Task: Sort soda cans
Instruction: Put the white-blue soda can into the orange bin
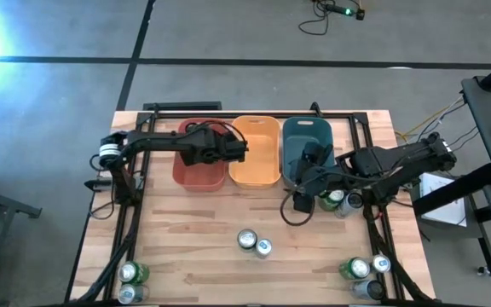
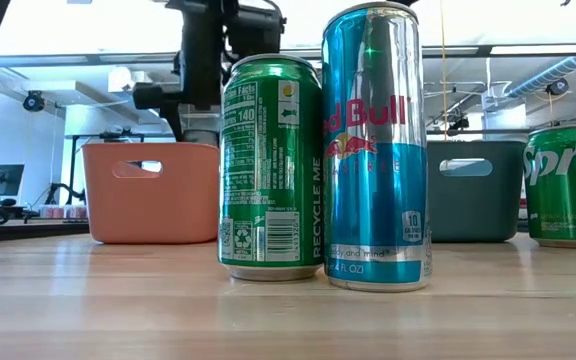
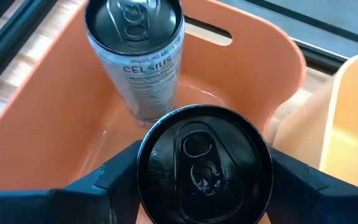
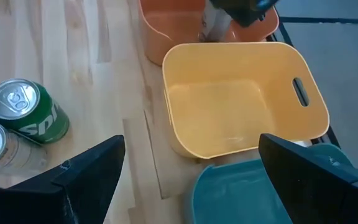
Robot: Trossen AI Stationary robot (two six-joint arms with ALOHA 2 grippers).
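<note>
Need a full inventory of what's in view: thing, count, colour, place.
red tub: 1, far side of table, left of the row
yellow tub: 1, middle of the row
teal tub: 1, right of the row
green can: 1, table centre
blue can: 1, beside the green can
left corner cans: 2, one green, lower-left in the high view
right corner cans: 3, lower-right
Sprite can: 1, green, beside another can near the teal tub
Celsius can: 1, white, upright in the red tub
black can: 1, held over the red tub
table: 1, wood
left pincer: shut on the black can
right pincer: open, empty, by the teal tub
</note>
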